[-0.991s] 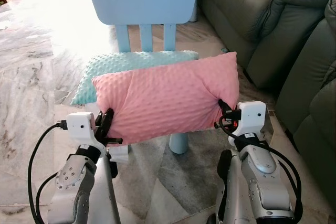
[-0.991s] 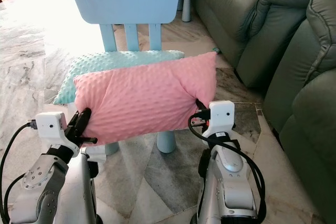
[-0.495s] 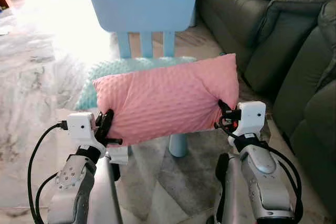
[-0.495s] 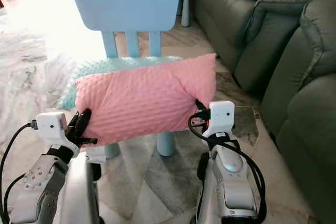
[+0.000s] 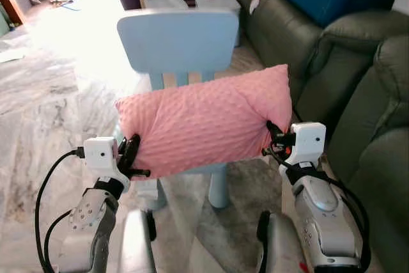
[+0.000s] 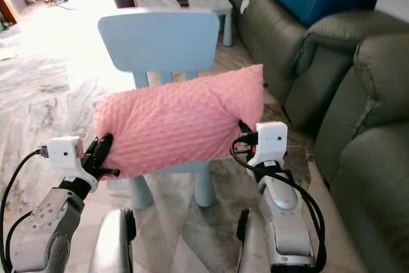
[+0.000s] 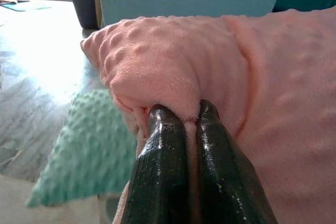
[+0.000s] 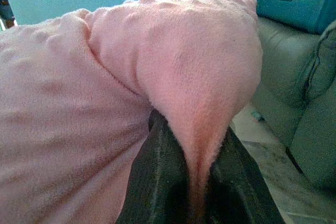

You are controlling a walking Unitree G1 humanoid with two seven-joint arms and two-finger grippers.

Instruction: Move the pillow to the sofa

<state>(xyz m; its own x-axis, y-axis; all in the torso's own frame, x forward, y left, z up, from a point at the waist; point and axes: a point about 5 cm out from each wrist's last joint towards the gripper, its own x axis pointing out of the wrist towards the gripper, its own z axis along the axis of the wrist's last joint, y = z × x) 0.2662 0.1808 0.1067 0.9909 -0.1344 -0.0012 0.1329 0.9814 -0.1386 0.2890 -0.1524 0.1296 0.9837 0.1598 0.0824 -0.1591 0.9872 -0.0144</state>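
Pink pillow [image 5: 204,123] clamped by left gripper [image 5: 132,156], right gripper [image 5: 271,139]; marble floor [image 5: 45,100], green sofa [image 5: 345,62] right.

Blue chair, marble floor

A light-blue child's chair [image 5: 179,41] stands ahead; a mint cushion [image 7: 86,145] lies on it.

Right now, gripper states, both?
Left gripper: closed on the pink pillow's left end.
Right gripper: closed on its right end.

No text, label, brand or number can be read anywhere.
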